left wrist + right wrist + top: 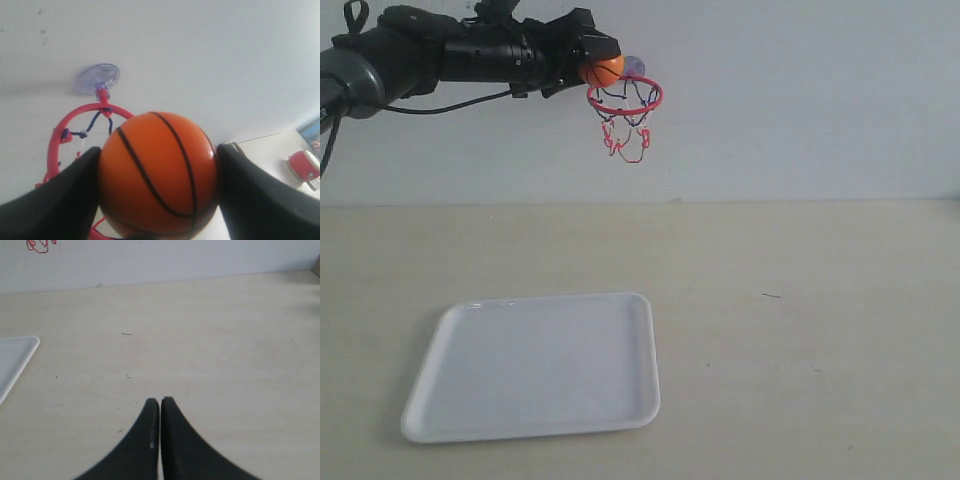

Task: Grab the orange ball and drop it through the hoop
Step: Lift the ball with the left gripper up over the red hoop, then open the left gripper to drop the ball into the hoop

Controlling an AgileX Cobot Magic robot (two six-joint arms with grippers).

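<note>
At the rim of the hoop [624,109], orange ball [602,71] tight in left tool [159,149]; right tool [160,401] clenched.

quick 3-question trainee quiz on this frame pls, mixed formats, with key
1. True or false: the orange ball has dropped through the net of the hoop.
2. The right end effector is: A) shut, holding nothing; B) open over the tray; C) shut on the ball.
3. Fill in: the left end effector grips the ball beside the hoop's ___ ring.

Key
1. False: the ball is gripped at rim level, beside the ring.
2. A
3. red
</note>
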